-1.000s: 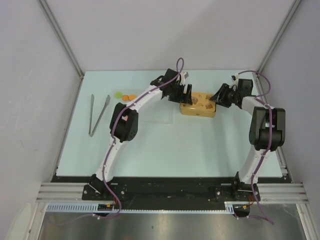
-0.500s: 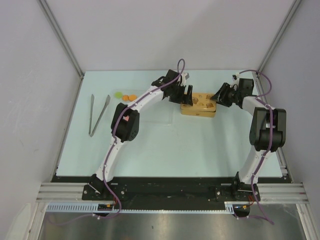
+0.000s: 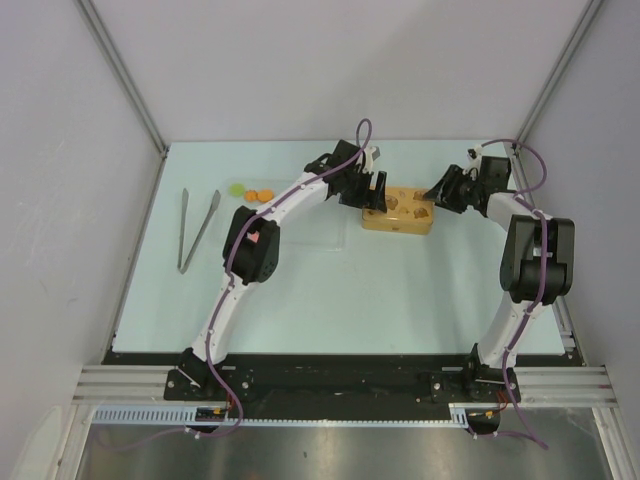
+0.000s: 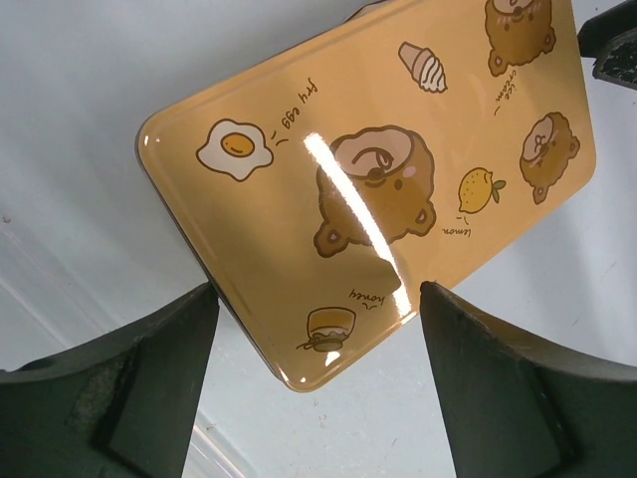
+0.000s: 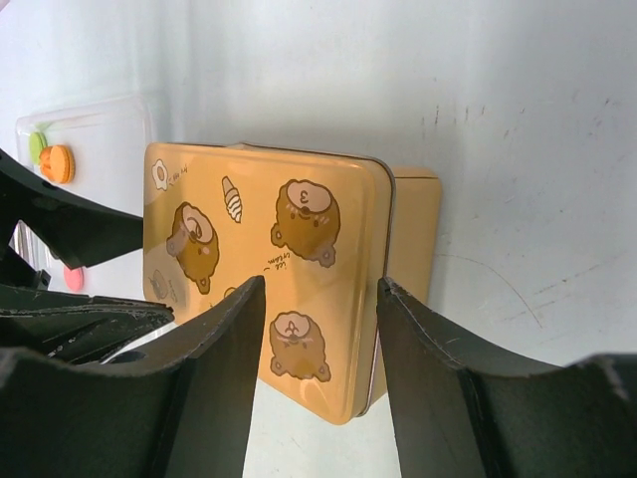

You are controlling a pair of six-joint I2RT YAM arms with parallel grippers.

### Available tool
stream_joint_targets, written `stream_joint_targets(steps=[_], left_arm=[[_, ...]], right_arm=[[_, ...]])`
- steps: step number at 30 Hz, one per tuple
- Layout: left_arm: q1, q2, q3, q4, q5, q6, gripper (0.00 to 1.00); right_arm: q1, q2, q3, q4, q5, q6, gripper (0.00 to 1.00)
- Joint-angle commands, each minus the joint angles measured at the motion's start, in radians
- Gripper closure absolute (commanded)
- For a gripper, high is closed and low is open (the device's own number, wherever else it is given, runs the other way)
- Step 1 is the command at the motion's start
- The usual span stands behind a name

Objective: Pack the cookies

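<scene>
The cookies lie at the back left: a green disc [image 3: 235, 189] and orange discs [image 3: 259, 194]. The right wrist view shows the green one [image 5: 37, 145], an orange one [image 5: 58, 163] and a pink-red one [image 5: 73, 278], partly hidden by the left arm. No black one shows. A yellow bear-print tin [image 3: 397, 212] sits shut between my grippers. My left gripper [image 3: 372, 190] is open and empty over the tin's left end [image 4: 388, 179], its fingers either side of a corner. My right gripper [image 3: 441, 194] is open and empty over the tin's right end [image 5: 269, 259].
Metal tongs [image 3: 197, 230] lie at the left of the table. A clear flat tray [image 5: 105, 139] lies under the cookies, left of the tin. The enclosure walls stand close behind the tin and on both sides.
Both grippers have shifted only slightly near the tin's ends. The tin and the cookies have not moved.
</scene>
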Motion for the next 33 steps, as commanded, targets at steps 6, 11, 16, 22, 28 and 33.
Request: stream_joint_targets(steps=[6, 11, 16, 22, 28, 33], left_arm=[[-0.013, 0.005, 0.057, 0.019, 0.007, 0.004, 0.13], [-0.013, 0.008, 0.057, 0.021, 0.01, 0.004, 0.13], [-0.015, 0.008, 0.059, 0.021, 0.013, 0.004, 0.13], [-0.015, 0.005, 0.059, 0.019, 0.013, 0.004, 0.13], [-0.015, 0.005, 0.057, 0.017, 0.018, 0.004, 0.13], [-0.013, 0.007, 0.057, 0.016, 0.018, 0.005, 0.13]], right_arm=[[-0.011, -0.045, 0.01, 0.017, 0.019, -0.029, 0.47], [-0.01, -0.033, 0.011, 0.017, 0.038, -0.036, 0.47], [-0.005, -0.008, 0.011, 0.022, 0.041, -0.045, 0.46], [0.004, 0.027, 0.011, 0.031, 0.042, -0.044, 0.46], [0.008, 0.088, 0.046, 0.0, 0.03, -0.039, 0.47], [0.012, 0.11, 0.054, -0.001, 0.022, -0.039, 0.47]])
